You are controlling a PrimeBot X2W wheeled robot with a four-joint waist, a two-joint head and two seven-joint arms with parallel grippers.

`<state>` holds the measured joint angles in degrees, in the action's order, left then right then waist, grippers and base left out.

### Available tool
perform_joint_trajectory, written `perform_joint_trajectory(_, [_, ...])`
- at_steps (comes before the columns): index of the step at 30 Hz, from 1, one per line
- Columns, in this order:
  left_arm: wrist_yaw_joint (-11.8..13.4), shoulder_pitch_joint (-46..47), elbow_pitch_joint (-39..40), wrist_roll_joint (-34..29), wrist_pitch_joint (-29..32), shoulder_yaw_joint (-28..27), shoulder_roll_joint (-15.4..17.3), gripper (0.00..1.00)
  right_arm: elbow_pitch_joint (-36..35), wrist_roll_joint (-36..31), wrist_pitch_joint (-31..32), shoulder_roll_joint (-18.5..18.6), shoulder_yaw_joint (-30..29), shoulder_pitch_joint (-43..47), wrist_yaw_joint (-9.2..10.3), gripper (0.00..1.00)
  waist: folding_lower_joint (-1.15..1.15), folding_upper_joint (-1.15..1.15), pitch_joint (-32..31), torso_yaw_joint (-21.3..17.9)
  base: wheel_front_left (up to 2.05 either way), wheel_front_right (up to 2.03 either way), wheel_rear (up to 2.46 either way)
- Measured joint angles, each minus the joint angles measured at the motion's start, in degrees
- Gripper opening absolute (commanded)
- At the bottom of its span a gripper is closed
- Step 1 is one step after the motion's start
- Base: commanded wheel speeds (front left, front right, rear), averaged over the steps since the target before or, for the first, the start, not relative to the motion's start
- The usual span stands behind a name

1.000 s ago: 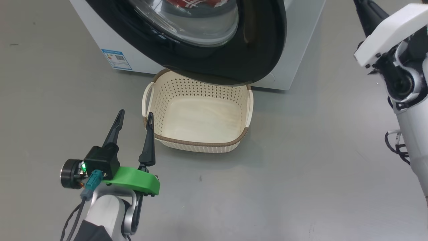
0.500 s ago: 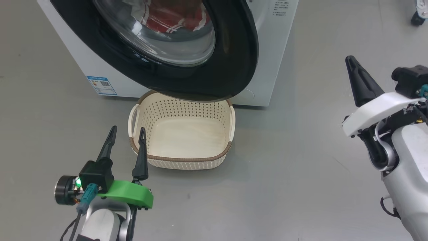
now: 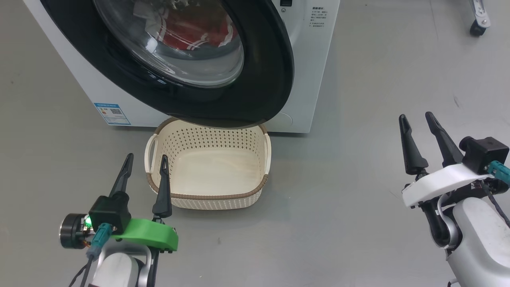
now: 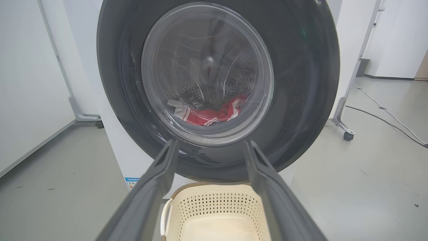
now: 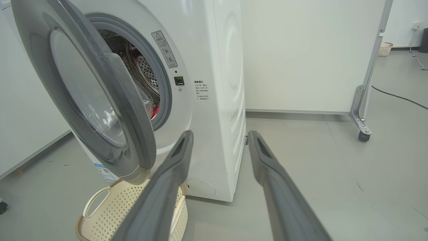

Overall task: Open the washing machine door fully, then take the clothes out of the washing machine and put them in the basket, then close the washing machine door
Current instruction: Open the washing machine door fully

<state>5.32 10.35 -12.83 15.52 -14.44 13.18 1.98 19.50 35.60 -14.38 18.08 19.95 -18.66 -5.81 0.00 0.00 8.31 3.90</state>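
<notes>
The white washing machine [image 3: 310, 59] stands at the top of the head view, its round black washing machine door [image 3: 263, 79] partly open and hanging over the far rim of the cream basket [image 3: 203, 196]. Red and white clothes [image 3: 191, 36] lie in the drum, seen through the glass. My left gripper [image 3: 146, 156] is open just left of the basket, empty. Over bare floor at the lower right, my right gripper [image 3: 415, 116] is open and empty. The left wrist view faces the door [image 4: 301, 83], the clothes [image 4: 214, 115] and the basket [image 4: 217, 204]. The right wrist view shows the door [image 5: 133, 110] ajar.
A blue label [image 3: 111, 113] sits low on the washer's front. A wheeled frame's caster [image 3: 476, 28] stands at the far right, and a cable [image 4: 384, 113] runs across the floor there. Grey floor lies open right of the basket.
The head camera has shifted, so the whole picture moved. My right gripper came down from the upper right to the lower right and its fingers went from together to apart. The left gripper stayed open.
</notes>
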Motion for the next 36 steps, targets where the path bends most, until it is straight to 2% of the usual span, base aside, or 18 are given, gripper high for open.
perform_joint_trajectory(7, [0.0, -0.17, 0.4, -0.53, 0.0, -0.81, 0.0, 1.0, -0.6, -0.43, 0.01, -1.69, -0.04, 1.99, 0.91, 1.0, 0.0, 0.0, 0.04, -0.33, 0.0, 0.0, 0.0])
perform_joint_trajectory(36, [-0.99, -1.04, 0.75, -1.18, 0.0, -2.09, 0.0, 1.0, -4.23, -3.49, -0.08, -3.59, -2.6, 5.09, 0.92, 1.0, 0.0, 0.0, 0.62, -0.5, 0.0, 0.0, 0.0])
